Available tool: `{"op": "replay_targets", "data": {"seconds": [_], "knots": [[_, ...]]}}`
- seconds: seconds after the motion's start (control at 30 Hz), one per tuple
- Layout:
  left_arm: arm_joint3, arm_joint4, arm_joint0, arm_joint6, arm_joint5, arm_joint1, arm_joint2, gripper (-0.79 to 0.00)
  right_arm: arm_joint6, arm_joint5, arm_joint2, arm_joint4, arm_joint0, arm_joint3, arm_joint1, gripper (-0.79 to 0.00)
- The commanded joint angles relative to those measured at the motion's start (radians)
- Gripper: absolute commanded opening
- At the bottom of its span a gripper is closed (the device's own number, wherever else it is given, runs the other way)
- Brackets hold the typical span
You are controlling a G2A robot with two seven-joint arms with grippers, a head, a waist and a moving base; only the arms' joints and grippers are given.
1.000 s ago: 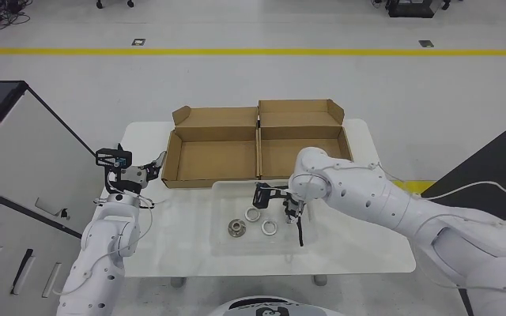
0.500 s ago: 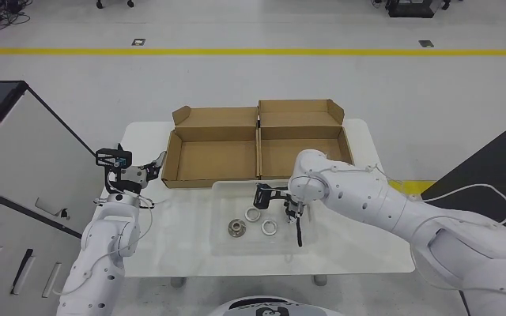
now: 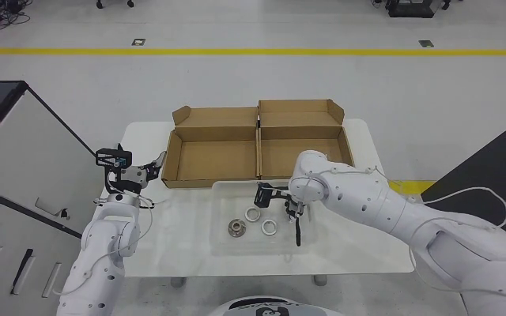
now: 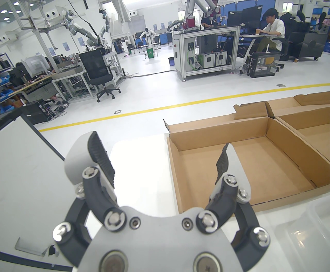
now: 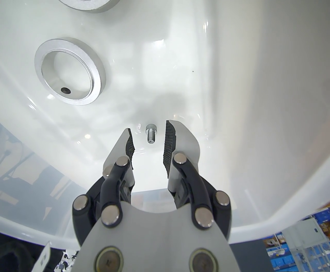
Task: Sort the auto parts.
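Observation:
A small silver bolt lies on the floor of the clear plastic tray. My right gripper is open just above it, one fingertip on each side. A metal ring lies close by, and the edge of a second ring shows beyond it. From above, the right gripper points down into the tray's right part, beside two rings and a flanged part. My left gripper hangs open and holds nothing, at the table's left edge.
Two open cardboard boxes stand side by side behind the tray; the left box holds nothing that I can see. The tray's wall rises near the right gripper. The white table has free room right of the tray.
The right gripper has shifted slightly to the left inside the tray. The left arm has kept still.

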Motion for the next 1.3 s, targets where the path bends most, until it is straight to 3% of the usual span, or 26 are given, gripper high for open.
{"op": "replay_targets", "data": {"seconds": [0.0, 0.13, 0.23, 0.47, 0.63, 1.1, 1.27], "knots": [[0.000, 0.000, 0.000, 0.000, 0.000, 0.000, 0.000, 0.000, 0.002, -0.001, 0.002, -0.002, -0.002, 0.004, -0.001, -0.529], [0.000, 0.000, 0.000, 0.000, 0.000, 0.000, 0.000, 0.000, 0.004, -0.007, 0.008, -0.005, -0.005, 0.015, -0.004, -0.579], [0.000, 0.000, 0.000, 0.000, 0.000, 0.000, 0.000, 0.000, 0.005, -0.009, 0.013, -0.004, -0.008, 0.021, -0.006, -0.785], [0.000, 0.000, 0.000, 0.000, 0.000, 0.000, 0.000, 0.000, 0.008, -0.013, 0.048, 0.019, -0.009, -0.017, 0.000, -0.785], [0.000, 0.000, 0.000, 0.000, 0.000, 0.000, 0.000, 0.000, 0.045, 0.003, 0.115, 0.056, -0.013, -0.110, 0.033, -0.785], [0.000, 0.000, 0.000, 0.000, 0.000, 0.000, 0.000, 0.000, 0.107, 0.010, 0.417, 0.191, -0.185, -0.483, 0.210, -0.785], [0.000, 0.000, 0.000, 0.000, 0.000, 0.000, 0.000, 0.000, -0.047, -0.144, 0.568, 0.308, -0.300, -0.491, 0.265, -0.785]]}}
